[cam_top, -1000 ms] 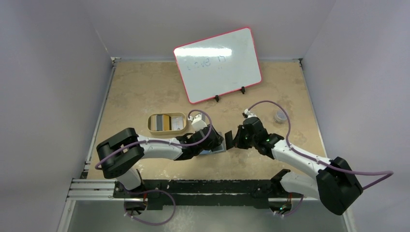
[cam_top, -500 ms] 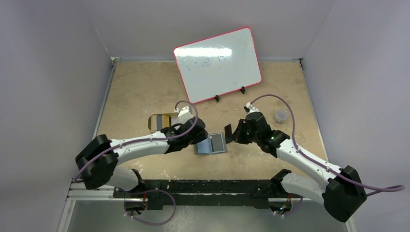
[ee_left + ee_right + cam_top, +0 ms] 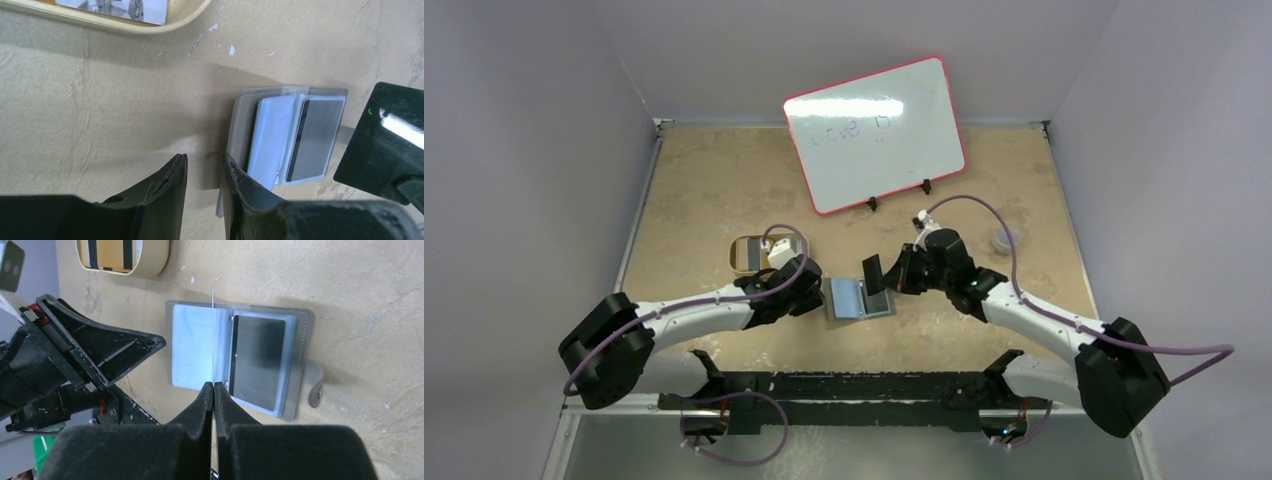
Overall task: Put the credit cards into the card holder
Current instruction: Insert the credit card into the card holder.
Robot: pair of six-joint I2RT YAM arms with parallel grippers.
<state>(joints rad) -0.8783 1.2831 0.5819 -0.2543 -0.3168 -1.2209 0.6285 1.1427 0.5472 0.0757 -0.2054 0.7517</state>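
Observation:
The card holder (image 3: 861, 300) lies open on the table, grey outside with blue-grey pockets (image 3: 192, 347). One dark credit card (image 3: 257, 360) sits in its right pocket. My right gripper (image 3: 213, 386) is shut on another dark credit card (image 3: 872, 272), held upright on edge just above the holder's middle fold. My left gripper (image 3: 205, 162) is open over bare table, and its right finger (image 3: 235, 175) rests at the holder's left edge (image 3: 242, 125). More credit cards (image 3: 112, 252) lie in the gold tin.
The gold tin (image 3: 742, 252) stands left of the card holder, behind my left gripper (image 3: 814, 297). A red-framed whiteboard (image 3: 874, 135) stands propped at the back. A small grey cap (image 3: 1002, 240) lies at the right. The holder's closing tab (image 3: 315, 385) sticks out on its right side.
My left gripper has drawn back leftward off the card holder, and its jaws have narrowed. The right gripper has carried its card left, over the open holder.

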